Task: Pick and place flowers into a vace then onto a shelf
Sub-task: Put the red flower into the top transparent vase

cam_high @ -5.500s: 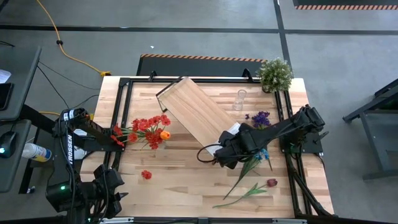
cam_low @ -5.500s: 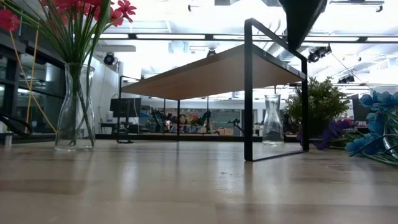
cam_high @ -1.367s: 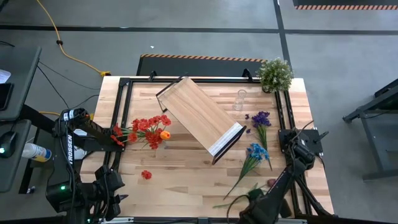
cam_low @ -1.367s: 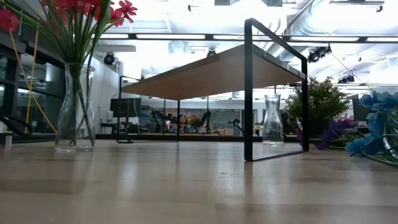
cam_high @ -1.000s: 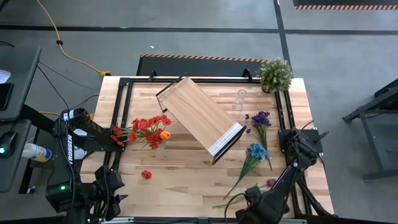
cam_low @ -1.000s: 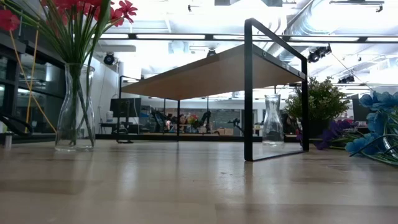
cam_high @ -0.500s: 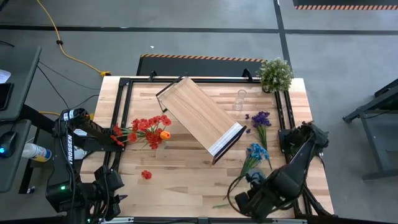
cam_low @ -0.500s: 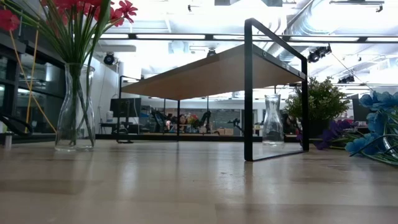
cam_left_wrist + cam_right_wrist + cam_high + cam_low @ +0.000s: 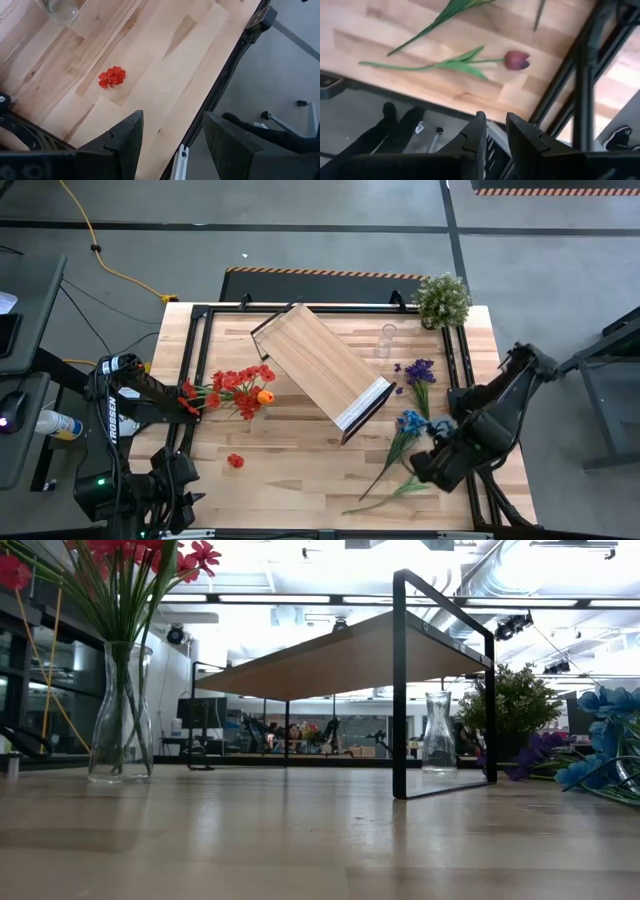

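Note:
The dark red tulip (image 9: 517, 59) lies flat on the table by its near right corner. My right gripper (image 9: 495, 134) hovers above it, slightly open and empty; in the high view my right gripper (image 9: 428, 468) hides the bloom, and only the tulip's stem (image 9: 385, 494) shows. Blue flowers (image 9: 410, 423) and purple flowers (image 9: 418, 370) lie on the table to the right of the shelf (image 9: 325, 365). Red and orange flowers (image 9: 235, 388) stand in a glass vase (image 9: 121, 710) at the left. An empty vase (image 9: 385, 338) stands behind the shelf. My left gripper (image 9: 172, 135) waits open at the near left corner.
A loose red bloom (image 9: 235, 461) lies near the left front. A bushy potted plant (image 9: 442, 298) stands at the far right corner. Black frame rails (image 9: 462, 380) run along the table's sides. Bare wood lies between the shelf and the near edge.
My right arm has swung up from the table's near edge toward the right and far side. Its gripper now hangs over the tulip's bloom. No flower, vase or shelf has moved.

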Robot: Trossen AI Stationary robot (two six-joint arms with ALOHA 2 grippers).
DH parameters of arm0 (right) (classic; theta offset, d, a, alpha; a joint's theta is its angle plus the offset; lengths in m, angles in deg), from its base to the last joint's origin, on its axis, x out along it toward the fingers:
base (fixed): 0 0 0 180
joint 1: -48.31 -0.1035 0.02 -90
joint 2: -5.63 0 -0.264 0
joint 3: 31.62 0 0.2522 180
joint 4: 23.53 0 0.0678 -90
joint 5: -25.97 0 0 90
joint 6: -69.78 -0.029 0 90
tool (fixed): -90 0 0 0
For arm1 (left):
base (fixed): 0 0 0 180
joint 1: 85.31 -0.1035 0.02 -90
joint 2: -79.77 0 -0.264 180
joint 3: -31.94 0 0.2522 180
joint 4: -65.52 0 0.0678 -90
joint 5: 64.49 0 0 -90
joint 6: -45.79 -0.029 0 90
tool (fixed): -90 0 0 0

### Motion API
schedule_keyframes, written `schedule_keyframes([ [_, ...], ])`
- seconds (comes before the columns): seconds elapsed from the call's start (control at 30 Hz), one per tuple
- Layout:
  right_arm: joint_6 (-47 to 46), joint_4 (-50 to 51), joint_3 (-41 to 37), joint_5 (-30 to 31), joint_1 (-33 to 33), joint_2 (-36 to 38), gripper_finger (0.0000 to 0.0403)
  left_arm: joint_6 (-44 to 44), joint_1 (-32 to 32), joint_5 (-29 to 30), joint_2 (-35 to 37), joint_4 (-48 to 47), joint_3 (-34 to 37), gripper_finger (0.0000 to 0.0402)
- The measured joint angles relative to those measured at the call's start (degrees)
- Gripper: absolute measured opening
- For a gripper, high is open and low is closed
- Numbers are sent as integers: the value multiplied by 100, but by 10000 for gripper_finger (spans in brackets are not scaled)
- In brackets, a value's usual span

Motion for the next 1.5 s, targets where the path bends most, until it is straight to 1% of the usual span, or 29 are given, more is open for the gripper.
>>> schedule_keyframes([
  [0.23, -1, -2, -917, 80, 85, 738, 67, 268, 0, 3, 0, -12, 0, 239],
  [0.43, -64, -149, -1626, -10, 199, 1044, 67, 454, 0, 13, 0, -38, 0, 239],
  [0.57, -79, -768, -2086, -38, 202, 1086, 67, 475, 0, 31, 0, -50, -2, 239],
  [0.7, -147, -1607, -2619, -125, 202, 1086, 67, 475, 0, 35, 0, -61, -2, 239],
  [0.8, -222, -1842, -2928, -309, 204, 1077, 67, 475, 0, 35, 0, -76, -2, 239],
  [0.87, -278, -1903, -3039, -338, 202, 1077, 67, 475, 0, 34, 0, -76, -2, 239],
  [0.97, -287, -2391, -3114, -272, 231, 1038, 67, 475, 0, 34, 0, -74, -2, 239],
  [1.27, -238, -3253, -3116, -232, 427, 416, 67, 465, 0, 33, 0, -83, -2, 239],
  [1.5, -293, -3681, -3116, -551, 455, 52, 67, 361, 0, 18, 0, -94, -2, 239],
])
